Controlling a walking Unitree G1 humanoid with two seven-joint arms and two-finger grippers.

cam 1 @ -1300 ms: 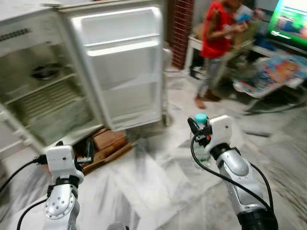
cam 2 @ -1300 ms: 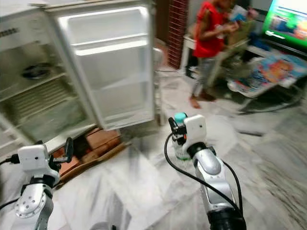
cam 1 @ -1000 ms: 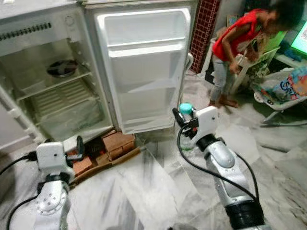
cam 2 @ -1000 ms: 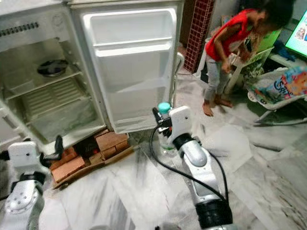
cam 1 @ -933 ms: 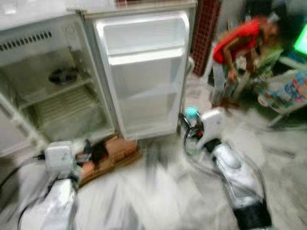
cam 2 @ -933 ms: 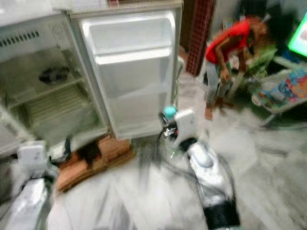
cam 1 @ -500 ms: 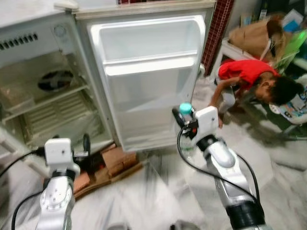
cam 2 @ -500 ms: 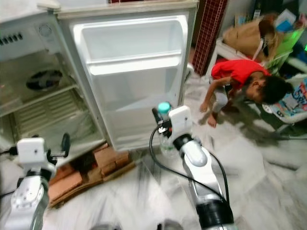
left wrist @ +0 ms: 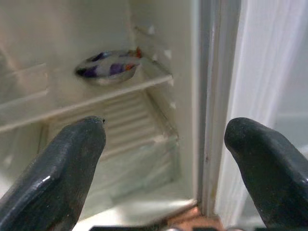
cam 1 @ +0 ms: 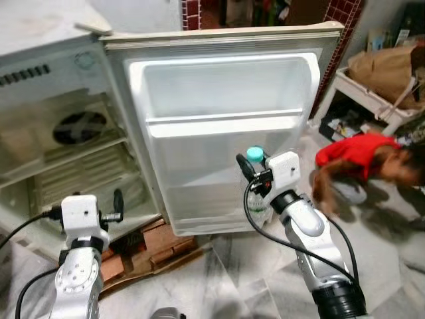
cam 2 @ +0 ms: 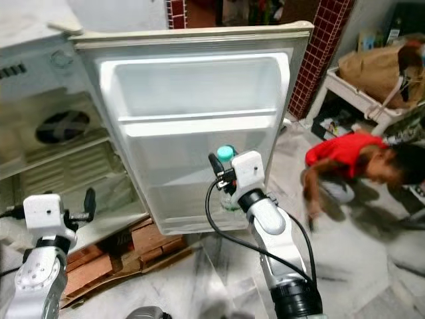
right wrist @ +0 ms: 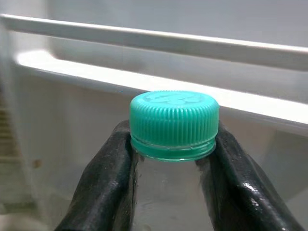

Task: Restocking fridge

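Note:
A clear bottle with a teal cap (right wrist: 174, 122) is held upright by its neck, my right gripper (right wrist: 172, 139) shut on it just below the cap. The bottle (cam 1: 254, 155) hangs in front of the middle of the open white fridge door (cam 1: 219, 86), below its upper door shelf (cam 1: 222, 123). My left gripper (left wrist: 166, 127) is open and empty, low at the left by the fridge compartment (cam 1: 73, 159). A patterned bowl (left wrist: 108, 67) rests on a shelf inside.
A person in a red top (cam 1: 358, 156) crouches on the marble floor at the right. Bricks and cardboard (cam 1: 159, 242) lie under the fridge. A brown bag (cam 1: 382, 66) sits on a white table at the far right.
The camera has turned and come closer to the fridge door. The person has bent down to the floor. The bottle stays in my right gripper.

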